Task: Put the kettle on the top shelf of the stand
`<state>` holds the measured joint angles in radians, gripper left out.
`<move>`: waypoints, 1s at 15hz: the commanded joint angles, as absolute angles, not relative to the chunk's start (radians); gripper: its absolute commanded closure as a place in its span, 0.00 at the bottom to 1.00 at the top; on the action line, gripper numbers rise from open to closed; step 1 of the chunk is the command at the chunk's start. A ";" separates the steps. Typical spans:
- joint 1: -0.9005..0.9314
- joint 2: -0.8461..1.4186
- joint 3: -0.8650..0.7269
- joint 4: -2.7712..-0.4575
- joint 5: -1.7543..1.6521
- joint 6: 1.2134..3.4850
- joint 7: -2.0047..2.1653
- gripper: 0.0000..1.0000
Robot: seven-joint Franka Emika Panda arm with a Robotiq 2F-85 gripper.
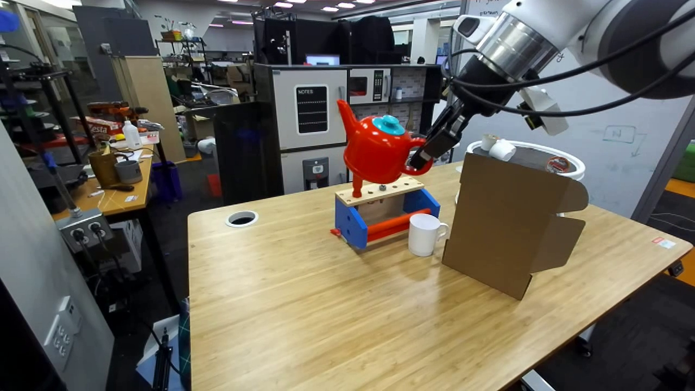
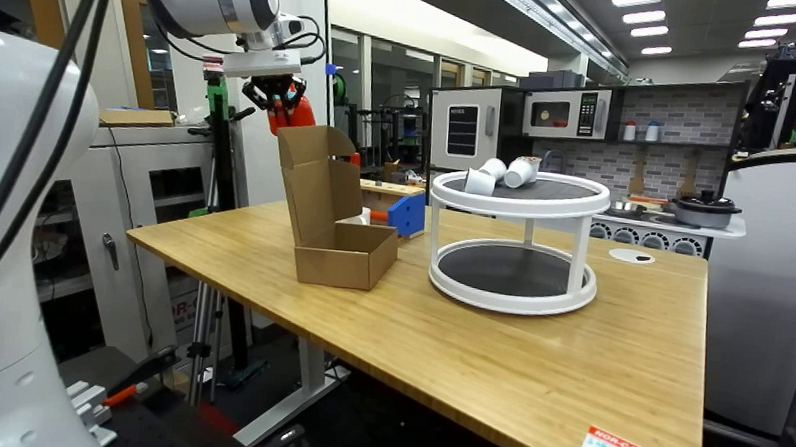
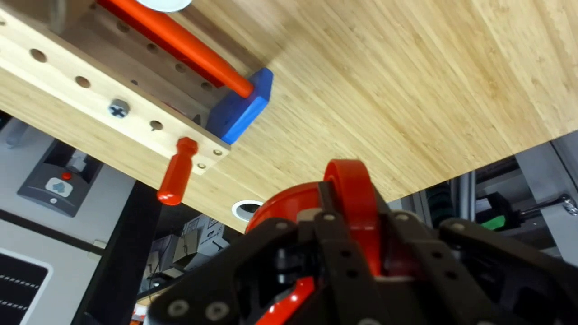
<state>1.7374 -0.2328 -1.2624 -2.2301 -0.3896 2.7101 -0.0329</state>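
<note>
Most of the kettle shows only in an exterior view.

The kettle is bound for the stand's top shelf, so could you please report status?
Hand shut on kettle, at the handle. Kettle aloft, not yet on the stand. White cups on its top shelf, possibly in the way.

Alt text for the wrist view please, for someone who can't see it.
The fingers grip a red kettle by its handle over a wooden table. At upper left, a blue and wooden rack bears a red tool, and the top edge cuts off a white cup.
</note>
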 commanded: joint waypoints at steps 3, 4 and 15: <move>1.458 -0.313 -1.037 -2.217 -0.661 2.564 0.140 0.96; 1.412 -0.339 -0.998 -2.226 -0.713 2.533 0.178 0.96; 0.672 -0.507 -0.428 -2.418 -0.553 2.509 0.204 0.96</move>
